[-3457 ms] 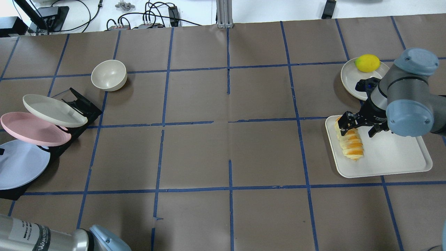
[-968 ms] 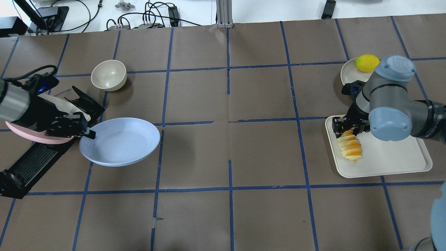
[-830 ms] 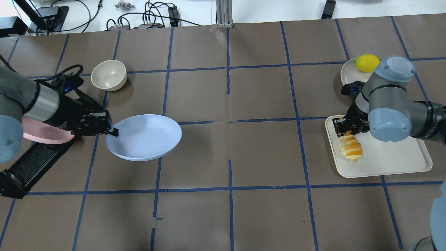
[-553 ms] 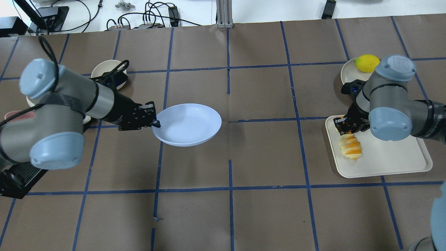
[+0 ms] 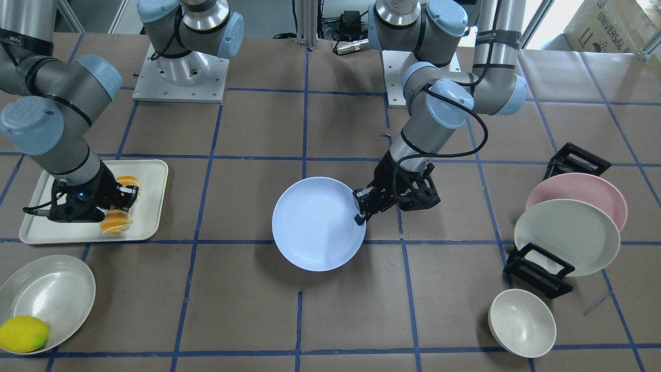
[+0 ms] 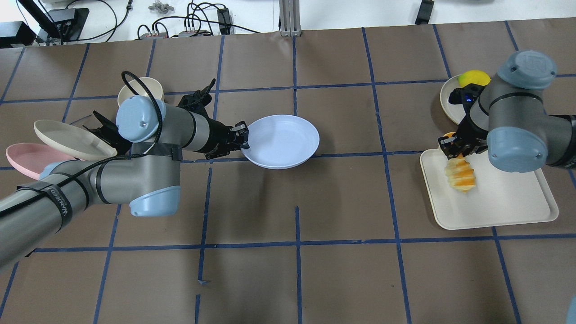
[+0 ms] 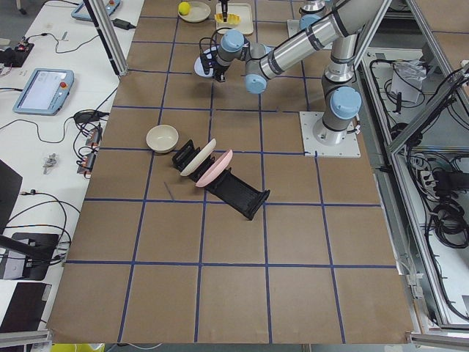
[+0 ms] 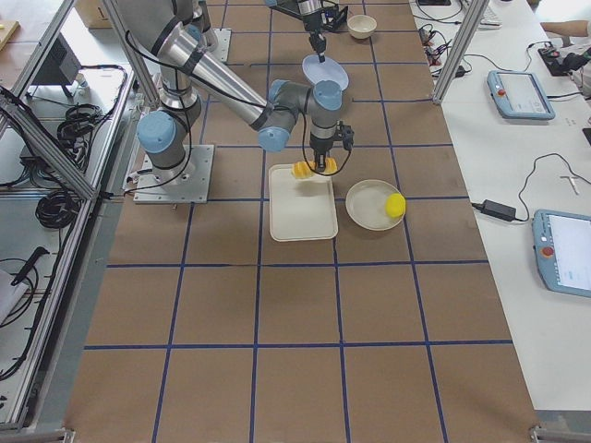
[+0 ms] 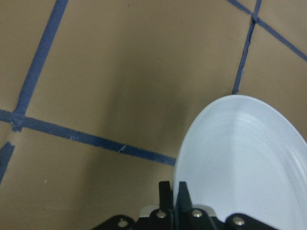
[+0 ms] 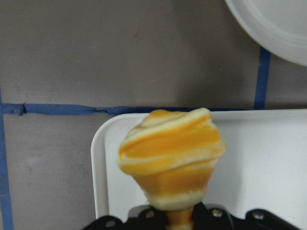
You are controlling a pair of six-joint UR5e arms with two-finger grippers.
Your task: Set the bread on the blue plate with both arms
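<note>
The blue plate (image 6: 283,139) is held level by its rim above the middle of the table, with its shadow below it (image 5: 317,225). My left gripper (image 6: 243,137) is shut on the plate's near rim, as the left wrist view shows (image 9: 175,191). The bread (image 6: 461,173) hangs from my right gripper (image 6: 452,150), which is closing on its middle. The bread is lifted over the left part of the white tray (image 6: 508,202). In the right wrist view the bread (image 10: 170,153) shows end-on above the tray's corner.
A lemon (image 5: 23,333) lies on a cream plate (image 5: 57,289) beyond the tray. A black rack (image 5: 539,268) on my left side holds a pink plate (image 5: 578,188) and a cream plate (image 5: 565,237). A cream bowl (image 5: 521,323) stands next to it.
My left arm has carried the blue plate from the rack to the table's middle. My right gripper is closing on the bread and has raised it off the tray.
</note>
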